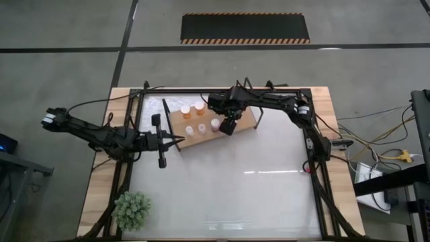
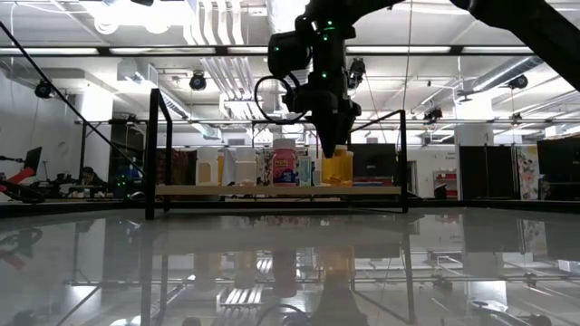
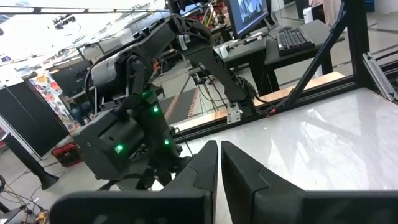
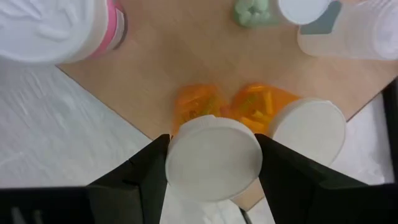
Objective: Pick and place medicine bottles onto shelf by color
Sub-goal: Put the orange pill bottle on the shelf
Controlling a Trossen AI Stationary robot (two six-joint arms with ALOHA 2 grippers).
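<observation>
The shelf [image 1: 245, 122] is a light-brown board with black wire end frames, lying at the table's far side. Several small bottles stand on it: four orange ones [image 1: 185, 109], white-capped pale ones [image 1: 201, 127], and a pink-labelled one [image 4: 56, 28]. My right gripper [image 1: 228, 125] is over the board's near edge, shut on an orange bottle [image 2: 337, 168]. Close beside that bottle, a second orange bottle [image 4: 309, 130] stands on the board. My left gripper [image 1: 179, 140] is shut and holds nothing. It hovers just off the board's near left corner. My right gripper pinches the orange bottle's white cap [image 4: 213, 157] between its two fingers [image 4: 143, 171], one on each side, coming from above and pointing down. The bottle hangs upright below the fingers, its base at the level of the board [image 2: 272, 190]. Whether it rests there I cannot tell.
A small green plant [image 1: 131, 210] sits at the table's near left corner. Black frame rails [image 1: 316, 175] run along the tabletop's sides. The wide glossy white surface [image 1: 228, 188] lies nearer than the shelf. The shelf's wire end frames [image 2: 152, 154] rise at both ends.
</observation>
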